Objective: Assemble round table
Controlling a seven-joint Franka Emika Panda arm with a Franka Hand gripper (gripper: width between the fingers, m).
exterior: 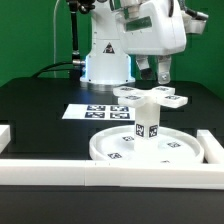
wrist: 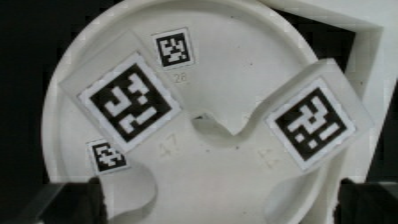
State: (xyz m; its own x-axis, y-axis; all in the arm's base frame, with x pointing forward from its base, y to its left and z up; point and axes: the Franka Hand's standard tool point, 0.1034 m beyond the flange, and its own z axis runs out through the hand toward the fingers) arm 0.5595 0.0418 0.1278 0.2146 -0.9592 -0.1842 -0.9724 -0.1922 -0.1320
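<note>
The round table's white rimmed disc (exterior: 108,152) lies near the front wall. Its short tagged leg (exterior: 146,129) stands upright at the disc's middle. The cross-shaped foot (exterior: 150,97) sits on top of the leg. My gripper (exterior: 153,72) hangs open just above the foot, a little toward the exterior view's right, touching nothing. The wrist view looks down on the foot (wrist: 222,135), two tagged arms spreading over the disc (wrist: 214,30). My dark fingertips (wrist: 71,200) stand wide apart at the picture's edge, with nothing held between them.
The marker board (exterior: 88,112) lies flat behind the disc. Long white border walls run along the front (exterior: 90,172), the exterior view's right (exterior: 212,150) and the left (exterior: 6,136). The arm's white base (exterior: 105,60) stands at the back.
</note>
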